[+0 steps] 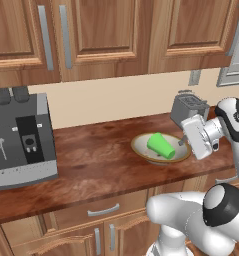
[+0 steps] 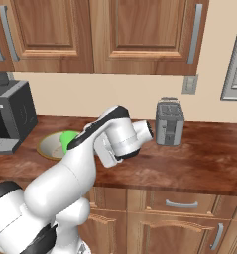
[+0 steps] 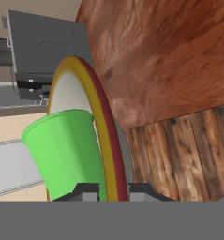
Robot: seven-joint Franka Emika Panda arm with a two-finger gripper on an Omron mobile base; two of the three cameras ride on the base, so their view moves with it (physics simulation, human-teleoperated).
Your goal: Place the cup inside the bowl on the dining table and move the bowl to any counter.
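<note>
1. The bowl (image 1: 160, 149) is held in the air above the counter (image 1: 91, 165), toward its right end and nearer the front edge than the wall, with the toaster (image 1: 188, 109) just behind and to its right and the coffee machine (image 1: 21, 140) well apart at the left end.

2. The cup (image 1: 161, 145) lies tipped on its side inside the bowl, its open mouth toward the back left.

3. The gripper (image 1: 183, 142) reaches in sideways from the right. In the hand view its jaws stand narrow, one dark tip on each side of the bowl's rim (image 3: 108, 140), so I judge it clamped on the bowl's right edge, with the cup (image 3: 69, 150) just beside the inner tip.

4. In the right base view the arm hides most of this. A slice of the bowl (image 2: 50, 146) and a bit of the cup (image 2: 68, 139) show to its left.

5. Step in hand: the cup is already in the bowl and the bowl is over the counter, still held up well clear of it. The base is not down yet. The final set-down is still to come.

6. Next move, as I judge it: lower the bowl flat onto the counter, spread the jaws, then draw back to the right along the rim line, without lifting or dragging the edge, which could roll the cup out.
</note>
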